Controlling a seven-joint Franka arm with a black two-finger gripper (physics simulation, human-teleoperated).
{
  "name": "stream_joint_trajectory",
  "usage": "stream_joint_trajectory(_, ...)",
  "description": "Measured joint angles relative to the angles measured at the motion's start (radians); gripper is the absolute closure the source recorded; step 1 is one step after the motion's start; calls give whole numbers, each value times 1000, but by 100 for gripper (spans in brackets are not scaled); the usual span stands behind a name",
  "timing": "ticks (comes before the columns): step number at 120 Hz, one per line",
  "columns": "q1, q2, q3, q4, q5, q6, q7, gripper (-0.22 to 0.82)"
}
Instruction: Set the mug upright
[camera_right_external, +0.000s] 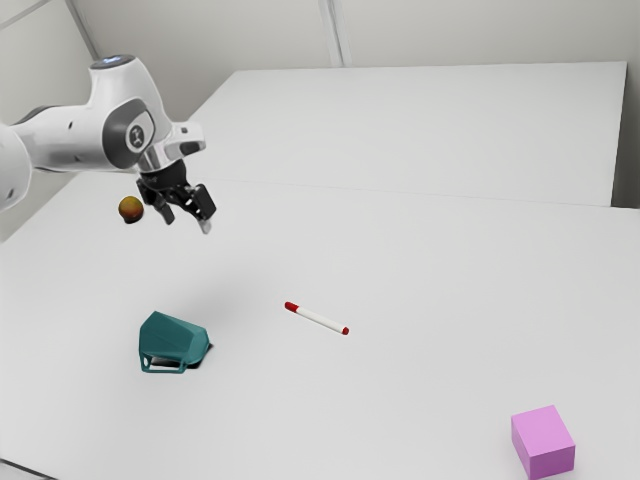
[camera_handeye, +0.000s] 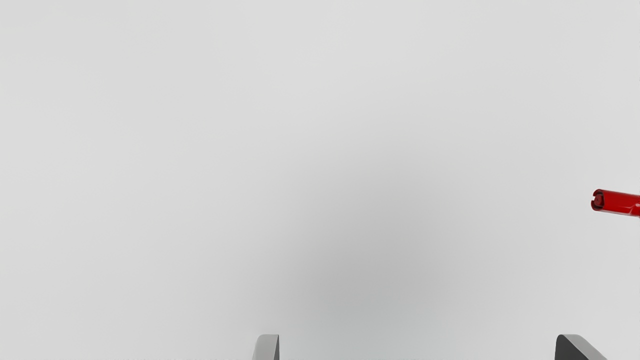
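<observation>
White table (camera_right_external: 420, 260), pale grey walls behind. Teal mug (camera_right_external: 172, 340) is lower left of the exterior frame, on its side, handle down toward the table. Target pose not met: upright is what's left, and I see no part of it achieved as things lie. Pincer (camera_right_external: 187, 221) is upper left of that frame, above the table and well apart from the mug, fingers wide, nothing between them. Count: 1 mug; 1 red-and-white marker (camera_right_external: 317, 318), centre; 1 orange-brown ball (camera_right_external: 131, 208), left, near the pincer in frame; 1 pink block (camera_right_external: 542, 441), lower right.
</observation>
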Motion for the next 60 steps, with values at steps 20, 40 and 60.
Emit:
stream_joint_trajectory(20, 17, -45, 1, -78, -50, 5, -3, 0)
stream_joint_trajectory(40, 113, -52, 3, -134, -223, -15, 49, 0)
stream_joint_trajectory(60, 225, -28, 3, -148, -327, -79, 136, 0)
